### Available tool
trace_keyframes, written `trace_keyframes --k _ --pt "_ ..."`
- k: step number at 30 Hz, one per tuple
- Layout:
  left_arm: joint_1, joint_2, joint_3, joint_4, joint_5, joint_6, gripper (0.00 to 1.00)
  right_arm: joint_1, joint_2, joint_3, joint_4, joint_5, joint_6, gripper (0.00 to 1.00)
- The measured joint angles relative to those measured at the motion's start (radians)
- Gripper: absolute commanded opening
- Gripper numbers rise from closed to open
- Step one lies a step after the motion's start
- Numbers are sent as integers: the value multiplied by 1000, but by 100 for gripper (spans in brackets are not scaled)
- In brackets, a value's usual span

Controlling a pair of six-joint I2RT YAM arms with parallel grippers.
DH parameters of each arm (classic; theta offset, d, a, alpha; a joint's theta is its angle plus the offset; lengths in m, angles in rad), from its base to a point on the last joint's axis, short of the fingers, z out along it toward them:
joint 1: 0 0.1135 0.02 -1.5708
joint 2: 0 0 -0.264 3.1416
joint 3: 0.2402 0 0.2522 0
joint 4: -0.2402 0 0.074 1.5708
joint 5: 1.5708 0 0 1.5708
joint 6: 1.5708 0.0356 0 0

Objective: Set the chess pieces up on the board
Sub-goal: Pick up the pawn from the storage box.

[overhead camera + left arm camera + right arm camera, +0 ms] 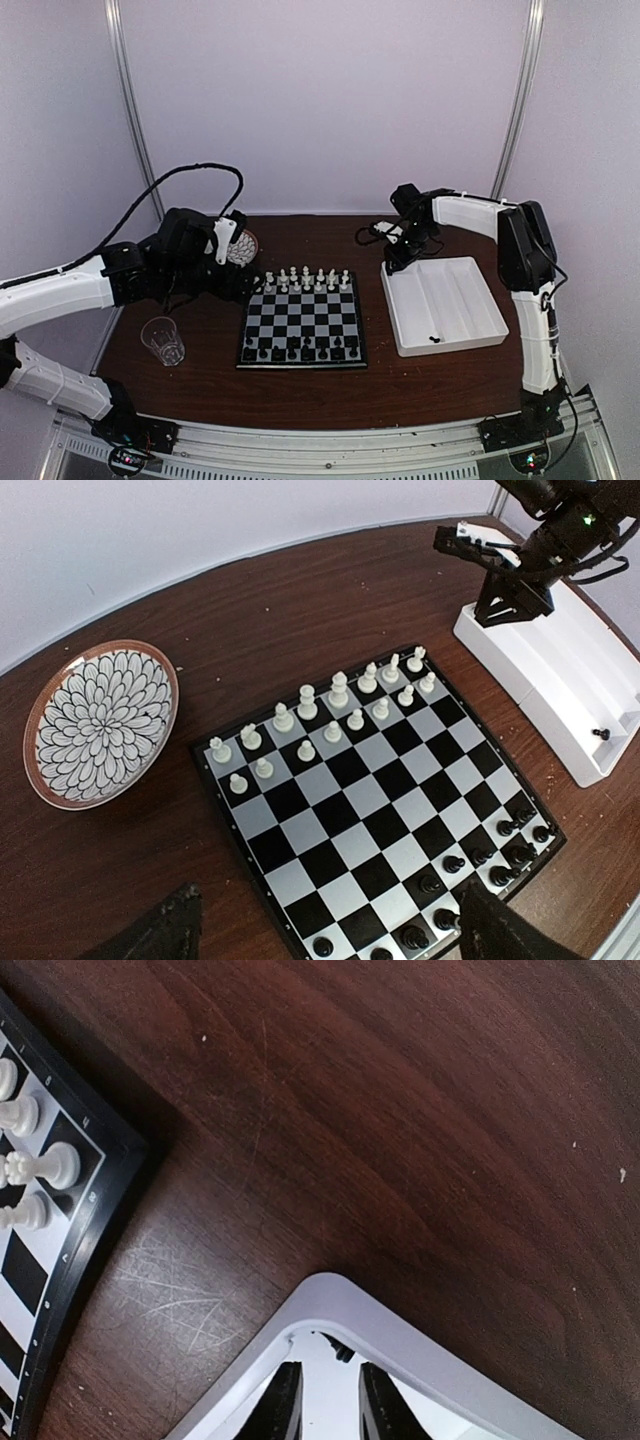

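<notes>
At the middle of the table (200, 385), the board (300, 318) is lying flat. White chessmen (338, 705) are standing in two rows along its far edge, and black chessmen (480, 865) are standing along its near edge. One lone black piece (601, 734) is lying in the white tray (460, 344), which is sitting just right of the board, apart from it.

I am holding my left gripper (330, 920) above the board's far-left part. Its fingers (165, 930) are standing wide apart with nothing between them. I am reaching my right gripper (328, 1370) down over the tray's far-left corner, just inside the rim. Its fingers (285, 1405) are partly open and closing, with a clear gap showing between them. A small dark thing (340, 1348) is showing right at their tips, and I cannot tell whether I am gripping it.

Beyond the board's far-left corner a round patterned plate (100, 725) is resting on the wood, and a clear glass (163, 340) is standing upright to the board's left.
</notes>
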Motion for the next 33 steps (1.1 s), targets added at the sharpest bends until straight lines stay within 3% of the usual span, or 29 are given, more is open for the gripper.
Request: trace_keyframes --k 18,33 --pt "0 73 13 9 64 -29 86 2 40 -3 45 71 22 18" --pt "0 87 24 11 82 -28 85 -1 -176 -295 21 -4 -32 17"
